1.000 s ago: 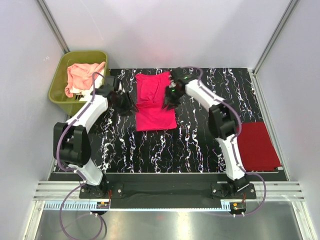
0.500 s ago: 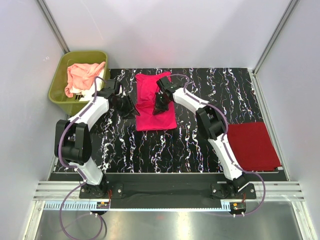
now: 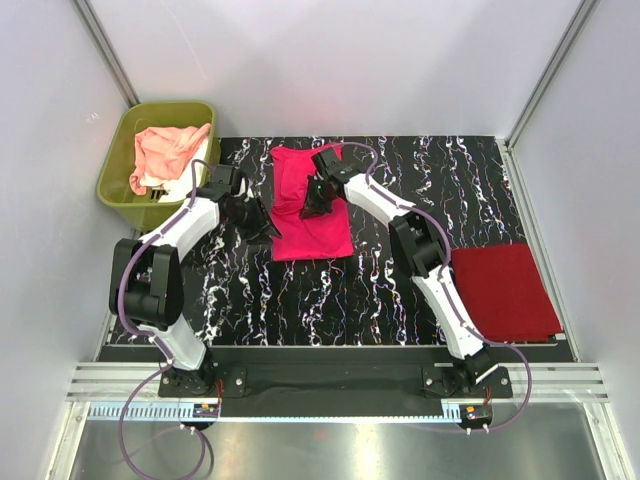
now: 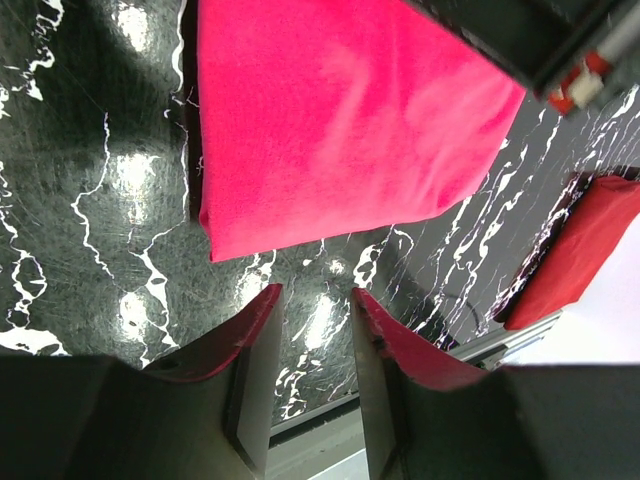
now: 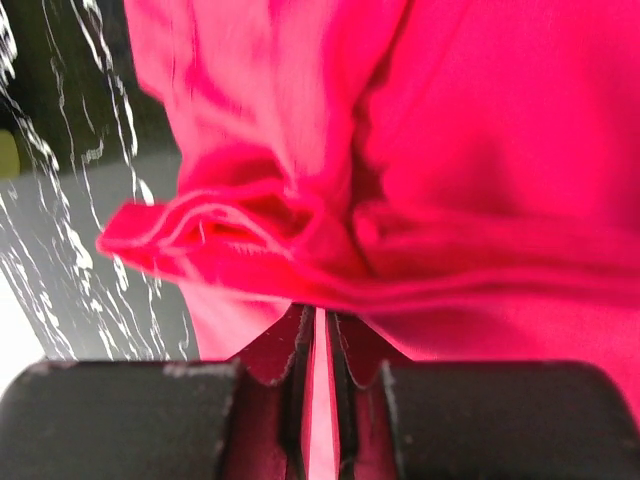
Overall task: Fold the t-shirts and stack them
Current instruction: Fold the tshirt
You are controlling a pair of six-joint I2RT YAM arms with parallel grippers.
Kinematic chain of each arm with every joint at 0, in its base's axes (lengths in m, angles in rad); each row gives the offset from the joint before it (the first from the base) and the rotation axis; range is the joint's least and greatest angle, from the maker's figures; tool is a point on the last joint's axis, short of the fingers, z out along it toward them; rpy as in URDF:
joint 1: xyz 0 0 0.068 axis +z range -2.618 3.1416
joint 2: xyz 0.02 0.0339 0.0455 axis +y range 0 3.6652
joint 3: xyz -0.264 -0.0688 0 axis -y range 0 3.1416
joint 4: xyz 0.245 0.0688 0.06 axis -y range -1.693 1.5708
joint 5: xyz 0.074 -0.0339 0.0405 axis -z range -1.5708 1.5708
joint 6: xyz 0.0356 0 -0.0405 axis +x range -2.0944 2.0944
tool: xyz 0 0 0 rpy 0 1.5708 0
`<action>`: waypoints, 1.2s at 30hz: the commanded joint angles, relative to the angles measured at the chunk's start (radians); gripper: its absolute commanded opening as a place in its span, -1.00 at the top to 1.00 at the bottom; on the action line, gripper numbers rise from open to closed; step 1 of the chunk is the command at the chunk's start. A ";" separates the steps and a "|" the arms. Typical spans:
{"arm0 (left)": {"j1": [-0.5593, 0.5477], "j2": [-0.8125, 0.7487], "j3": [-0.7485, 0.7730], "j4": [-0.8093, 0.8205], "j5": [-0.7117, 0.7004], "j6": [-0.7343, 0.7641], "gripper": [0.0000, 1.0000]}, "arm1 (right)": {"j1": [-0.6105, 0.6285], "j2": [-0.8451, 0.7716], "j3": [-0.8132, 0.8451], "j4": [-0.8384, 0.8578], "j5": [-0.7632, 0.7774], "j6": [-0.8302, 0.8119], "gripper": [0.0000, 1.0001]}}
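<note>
Right of the green tub (image 3: 160, 150), your pink shirt (image 3: 312, 232) lies part folded; your right gripper (image 5: 318, 318), nearly closed, pinches its bunched top cloth, likely to pull a fold over. Your left gripper (image 4: 315, 300) hangs half open and empty at the shirt's tub-side edge, ready to steady it.

No writing, label, brand, number or sign can be read in any view. The hot pink cloth t-shirt (image 3: 312, 238) shows only plain fabric, in the top view and in both wrist views. A pale strip with fine tick marks (image 3: 140, 412) runs along the near edge in the top view. Any figures on it are too small to make out.
</note>
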 commanded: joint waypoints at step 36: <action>-0.013 0.259 0.138 0.046 -0.001 0.036 0.32 | -0.143 -0.371 -0.520 0.038 -0.321 -0.167 0.74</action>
